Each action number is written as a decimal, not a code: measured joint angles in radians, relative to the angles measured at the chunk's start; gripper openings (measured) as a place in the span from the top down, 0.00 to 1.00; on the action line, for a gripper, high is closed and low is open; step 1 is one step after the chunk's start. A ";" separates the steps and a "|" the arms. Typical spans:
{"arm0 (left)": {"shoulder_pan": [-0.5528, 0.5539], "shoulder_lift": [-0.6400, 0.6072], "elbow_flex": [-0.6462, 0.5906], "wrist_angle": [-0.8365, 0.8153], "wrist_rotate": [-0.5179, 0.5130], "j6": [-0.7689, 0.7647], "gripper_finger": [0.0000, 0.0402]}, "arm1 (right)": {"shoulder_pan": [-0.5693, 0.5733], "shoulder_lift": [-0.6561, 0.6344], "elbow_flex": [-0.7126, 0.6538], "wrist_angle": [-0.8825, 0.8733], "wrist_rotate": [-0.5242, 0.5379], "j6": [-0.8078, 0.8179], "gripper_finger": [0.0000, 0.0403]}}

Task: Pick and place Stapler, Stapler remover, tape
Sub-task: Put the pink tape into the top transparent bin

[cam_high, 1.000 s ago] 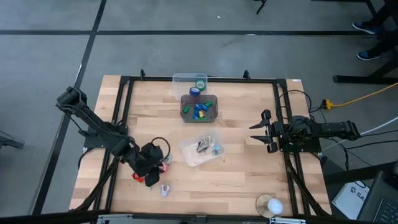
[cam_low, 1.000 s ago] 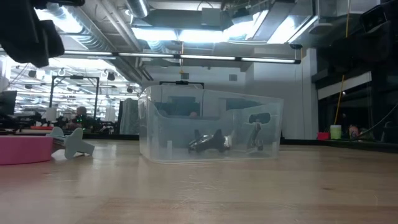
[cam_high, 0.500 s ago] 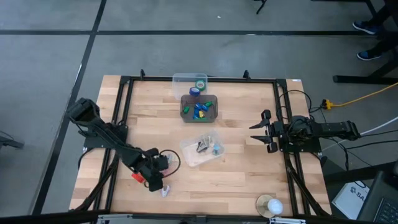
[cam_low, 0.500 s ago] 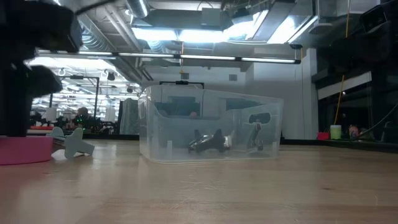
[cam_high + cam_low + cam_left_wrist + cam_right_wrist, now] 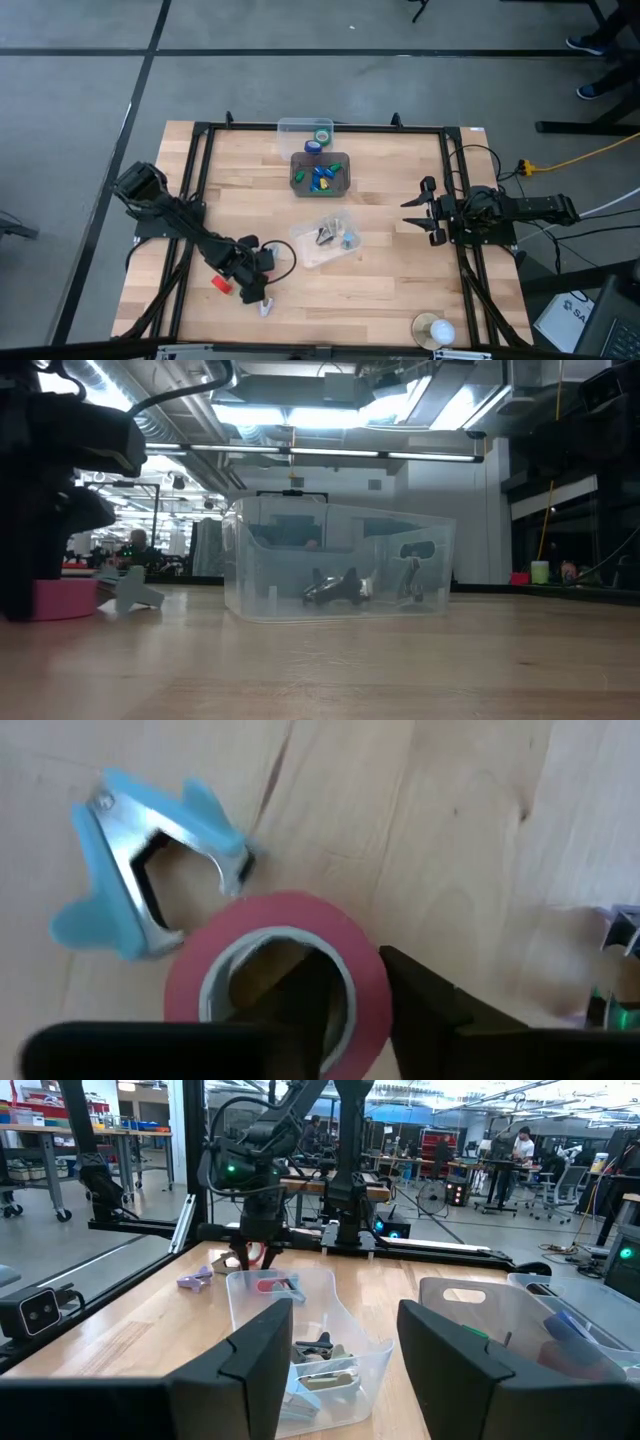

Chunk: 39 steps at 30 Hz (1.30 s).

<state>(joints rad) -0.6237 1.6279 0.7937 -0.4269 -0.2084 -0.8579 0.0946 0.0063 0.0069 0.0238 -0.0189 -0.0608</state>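
A red-pink tape roll (image 5: 280, 910) lies flat on the wood near the table's front left; it also shows in the low view (image 5: 70, 600). My left gripper (image 5: 350, 965) is down on it, and in the high view the gripper (image 5: 253, 292) hides it. The pale blue stapler remover (image 5: 150, 870) lies right beside the roll (image 5: 265, 306). A small red thing (image 5: 221, 283) lies left of the arm; I cannot tell whether it is the stapler. My right gripper (image 5: 410, 214) waits open at the table's right side, holding nothing. My left gripper has one finger (image 5: 300, 1005) inside the tape roll's hollow and the other (image 5: 430, 1010) outside it. The roll's wall (image 5: 368, 975) stands between them. The fingers come steeply from above. The roll rests flat on the table.
A clear box (image 5: 325, 242) with a few dark items stands mid-table. At the far edge are a tray of small coloured pieces (image 5: 320, 172) and a clear tub with green and blue rolls (image 5: 312, 130). A white round thing (image 5: 433, 330) sits near the front right. Black frame rails (image 5: 455, 180) border the table.
My left gripper has come down to the table and onto the tape roll, tipping more steeply and moving a little toward the near edge. The tape roll and the stapler remover beside it have slid slightly toward the table's right.
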 joint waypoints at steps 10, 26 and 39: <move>0.043 -0.001 -0.001 0.037 0.069 0.008 0.91 | 0.000 0.000 0.000 0.000 0.000 0.000 0.53; 0.137 -0.173 -0.003 0.298 0.155 0.250 0.91 | 0.000 0.000 0.000 0.000 0.000 0.000 0.53; 0.184 -0.441 -0.003 0.390 -0.079 0.632 0.91 | 0.000 0.000 0.000 0.000 0.000 0.000 0.53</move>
<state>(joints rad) -0.4398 1.1870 0.7910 -0.0371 -0.2873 -0.2256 0.0944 0.0063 0.0071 0.0238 -0.0189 -0.0605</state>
